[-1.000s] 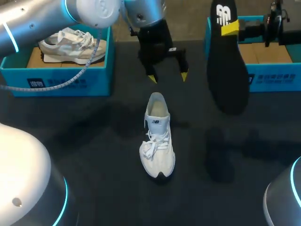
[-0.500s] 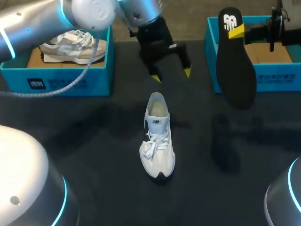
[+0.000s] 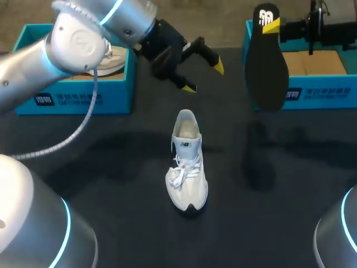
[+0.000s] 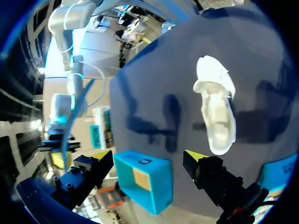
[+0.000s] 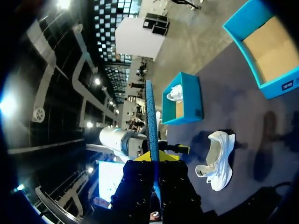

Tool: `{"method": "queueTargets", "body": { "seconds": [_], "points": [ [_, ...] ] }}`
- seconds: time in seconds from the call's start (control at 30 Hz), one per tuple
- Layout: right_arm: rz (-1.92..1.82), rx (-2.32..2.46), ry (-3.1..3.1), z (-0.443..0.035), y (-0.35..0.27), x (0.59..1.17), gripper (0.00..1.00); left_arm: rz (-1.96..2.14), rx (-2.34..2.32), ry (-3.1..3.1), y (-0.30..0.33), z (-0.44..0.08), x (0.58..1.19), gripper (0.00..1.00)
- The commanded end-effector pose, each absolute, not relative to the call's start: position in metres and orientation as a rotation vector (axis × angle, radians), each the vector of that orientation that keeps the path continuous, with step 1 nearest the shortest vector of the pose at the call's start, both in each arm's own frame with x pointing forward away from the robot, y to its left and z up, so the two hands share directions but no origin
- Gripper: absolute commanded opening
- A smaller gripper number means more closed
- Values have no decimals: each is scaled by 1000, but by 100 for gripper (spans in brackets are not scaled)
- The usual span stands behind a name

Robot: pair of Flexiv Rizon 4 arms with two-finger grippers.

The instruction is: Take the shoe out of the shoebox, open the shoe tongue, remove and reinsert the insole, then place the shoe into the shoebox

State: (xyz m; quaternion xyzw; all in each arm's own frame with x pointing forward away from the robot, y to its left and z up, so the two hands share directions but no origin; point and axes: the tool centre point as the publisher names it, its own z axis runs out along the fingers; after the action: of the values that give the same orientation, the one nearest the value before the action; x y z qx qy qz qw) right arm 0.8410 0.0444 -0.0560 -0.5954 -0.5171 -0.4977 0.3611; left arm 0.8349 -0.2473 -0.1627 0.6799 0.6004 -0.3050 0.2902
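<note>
white shoe (image 3: 187, 167); black insole (image 3: 266, 67); teal shoebox (image 3: 318, 96); black table (image 3: 111, 167); yellow-tipped left tool (image 3: 203, 77).

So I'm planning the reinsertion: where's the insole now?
In the head view the black insole hangs from the right tool on the right side, in front of the right shoebox's left end, apart from the shoe.

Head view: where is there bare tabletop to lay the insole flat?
Bare dark tabletop lies right of the white lace-up sneaker, before the right blue cardboard shoebox; another patch lies left of the sneaker, before the left blue cardboard shoebox. Crowded: behind the sneaker's heel, where the left gripper hangs, fingers open, and around the hanging black insole.
</note>
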Motion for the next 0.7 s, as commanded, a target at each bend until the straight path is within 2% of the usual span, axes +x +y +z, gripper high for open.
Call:
{"method": "queueTargets", "body": {
  "seconds": [0.03,0.37,0.7],
  "points": [
    [-1262,-1537,-1306,-64,49,846,0,-899,1545,1417,-237,-156,825,100],
    [-1195,-1559,-1218,-78,62,854,0,-877,1396,1213,-241,-119,816,100],
    [-1151,-1551,-1181,-83,94,869,0,-915,1272,1091,-261,-111,817,100]
  ]
}}
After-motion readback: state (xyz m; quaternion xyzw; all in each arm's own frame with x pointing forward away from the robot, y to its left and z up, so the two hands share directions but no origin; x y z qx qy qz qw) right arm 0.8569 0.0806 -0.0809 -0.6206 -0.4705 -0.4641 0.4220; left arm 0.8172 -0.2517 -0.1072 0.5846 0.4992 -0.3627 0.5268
